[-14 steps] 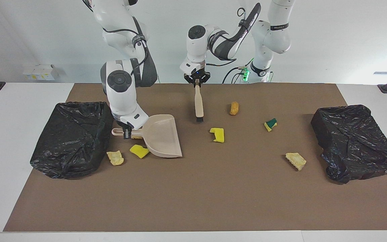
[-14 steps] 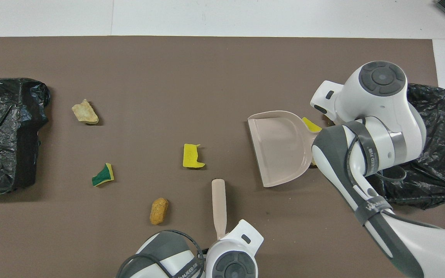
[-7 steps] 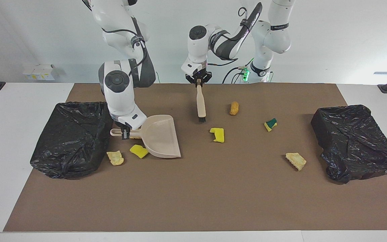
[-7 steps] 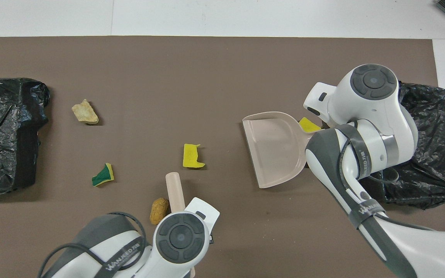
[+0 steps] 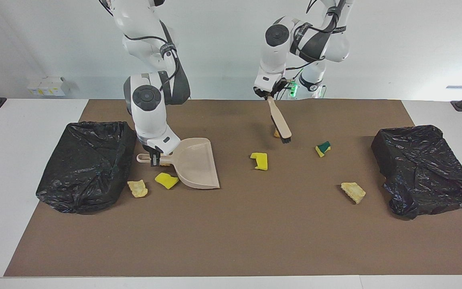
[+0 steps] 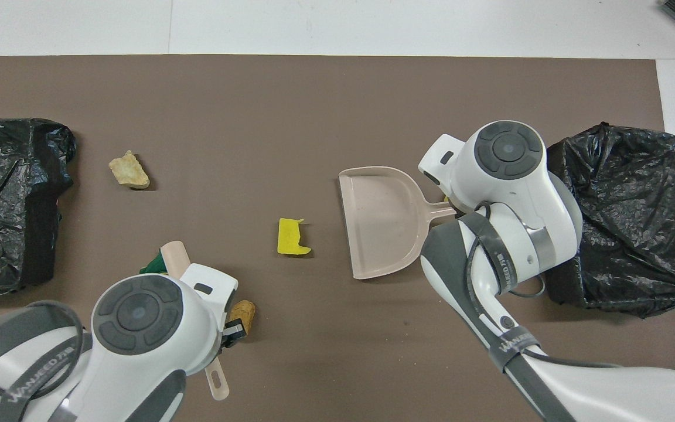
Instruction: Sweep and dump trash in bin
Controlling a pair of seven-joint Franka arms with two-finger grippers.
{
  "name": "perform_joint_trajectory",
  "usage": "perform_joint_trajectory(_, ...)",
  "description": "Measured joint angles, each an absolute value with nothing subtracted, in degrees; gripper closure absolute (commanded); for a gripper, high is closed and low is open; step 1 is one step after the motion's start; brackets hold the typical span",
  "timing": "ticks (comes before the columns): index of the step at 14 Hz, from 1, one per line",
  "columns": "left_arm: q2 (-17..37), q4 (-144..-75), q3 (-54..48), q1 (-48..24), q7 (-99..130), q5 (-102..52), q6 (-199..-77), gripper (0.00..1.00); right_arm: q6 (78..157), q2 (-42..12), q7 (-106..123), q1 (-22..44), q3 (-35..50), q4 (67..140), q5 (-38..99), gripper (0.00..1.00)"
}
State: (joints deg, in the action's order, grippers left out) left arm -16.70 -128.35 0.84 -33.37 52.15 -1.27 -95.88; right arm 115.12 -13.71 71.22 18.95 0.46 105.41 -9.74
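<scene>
My left gripper (image 5: 270, 95) is shut on the handle of the beige brush (image 5: 280, 122), which hangs tilted with its black bristles high above the mat. My right gripper (image 5: 155, 157) is shut on the handle of the beige dustpan (image 5: 195, 166), whose mouth faces the table's middle. Trash lies scattered on the mat: a yellow sponge piece (image 5: 260, 161), a green-and-yellow piece (image 5: 323, 148), two tan chunks (image 5: 353, 192), and beside the dustpan a yellow piece (image 5: 166, 180) and a tan chunk (image 5: 137, 188). In the overhead view the left arm hides most of the green piece.
A black-bagged bin (image 5: 84, 164) stands at the right arm's end of the brown mat (image 5: 231, 233), close to the dustpan. A second black-bagged bin (image 5: 423, 168) stands at the left arm's end. White table edges surround the mat.
The left arm swung the brush toward its own end of the table and tilted it, ending high above the mat. The right gripper shifted the dustpan slightly toward the table's middle.
</scene>
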Motion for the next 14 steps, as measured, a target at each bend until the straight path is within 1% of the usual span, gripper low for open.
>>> perform_joint_trajectory(6,-15.59,-126.19,1.19,-11.85,24.36,1.09,-97.52,1.00,115.13,-12.87,71.14,18.53,0.18,107.48,-9.74,1.00)
perform_joint_trajectory(9,-11.78,-121.97,1.13,-8.38,16.95,4.25,-100.83,1.00,115.29,-11.49,71.14,18.37,0.18,109.80,-9.74,1.00)
perform_joint_trajectory(12,-5.36,-116.41,1.02,-4.85,5.03,5.70,-106.27,1.00,115.32,-10.80,71.14,18.41,0.26,110.55,-9.74,1.00)
perform_joint_trajectory(14,-0.95,-115.33,1.06,-2.57,-1.25,8.01,-112.76,1.00,115.32,-10.49,71.14,18.41,0.25,111.16,-9.74,1.00)
